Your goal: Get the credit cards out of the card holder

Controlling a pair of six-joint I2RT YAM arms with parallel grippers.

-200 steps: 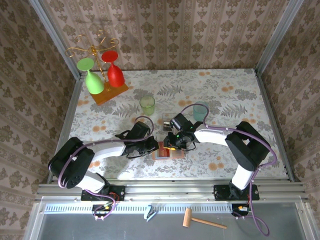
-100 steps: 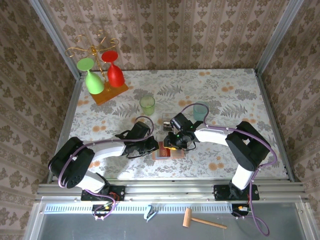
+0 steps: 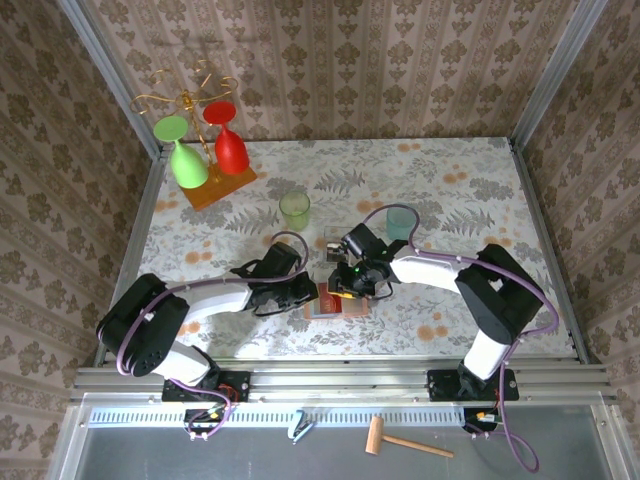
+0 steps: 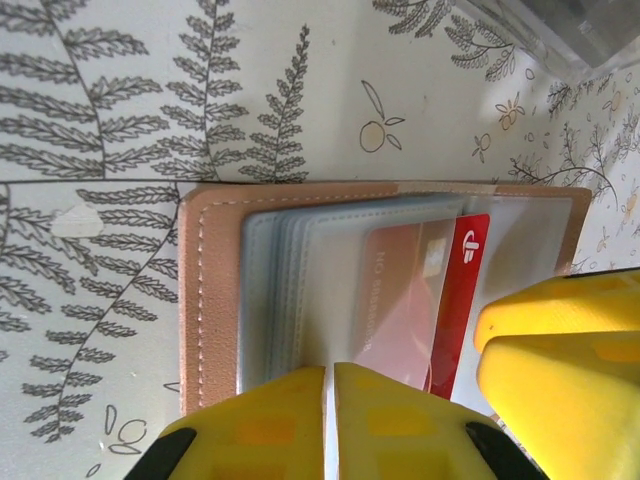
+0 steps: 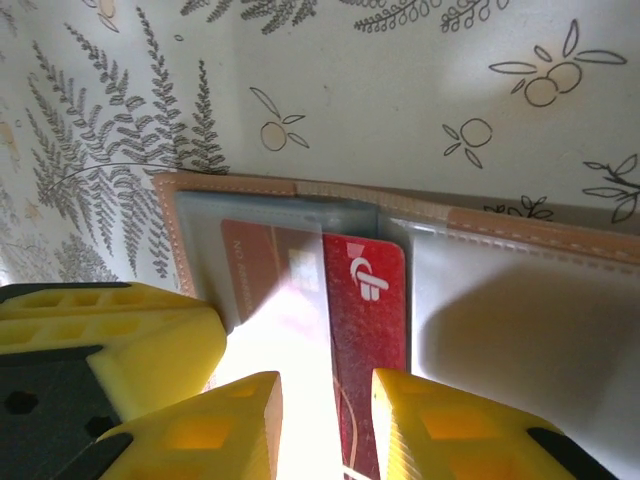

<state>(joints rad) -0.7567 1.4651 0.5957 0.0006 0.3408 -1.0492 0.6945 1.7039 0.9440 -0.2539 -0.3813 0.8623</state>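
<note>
Card holder (image 3: 336, 301) lies opened flat on the floral counter (image 3: 450, 190), near the front edge and about midway across. Both hands are down on it, the left hand (image 4: 329, 385) from the left and the right hand (image 5: 327, 400) from the right. The left hand is clenched, its yellow fingers pressed together with only a slit between them, tips over the clear grey-blue pockets just beside the red card (image 5: 365, 300). The right hand is partly released: its fingers stand apart and straddle the bared strip of that card, which pokes out of a pocket (a gap shows beside the card, so no clear pinch). The card bears a white logo. The pale lettering under the plastic is too blurred to read.
</note>
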